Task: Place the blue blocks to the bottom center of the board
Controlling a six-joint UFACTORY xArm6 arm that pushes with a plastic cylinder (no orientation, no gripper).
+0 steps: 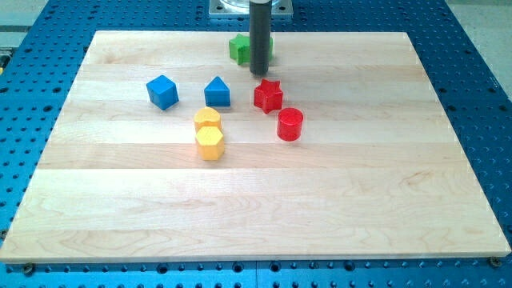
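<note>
A blue cube (162, 91) sits at the upper left of the wooden board (256, 216). A blue house-shaped block (217, 92) sits to its right, apart from it. My tip (260, 74) stands at the view's top centre, just right of and above the house-shaped block, close above a red star (268, 95) and in front of a green block (240, 48) that the rod partly hides. The tip touches neither blue block.
A red cylinder (290, 124) lies below and right of the red star. Two yellow blocks, a heart-shaped one (207, 120) and a hexagonal one (210, 143), stand touching just below the blue house-shaped block. A blue perforated table (480, 72) surrounds the board.
</note>
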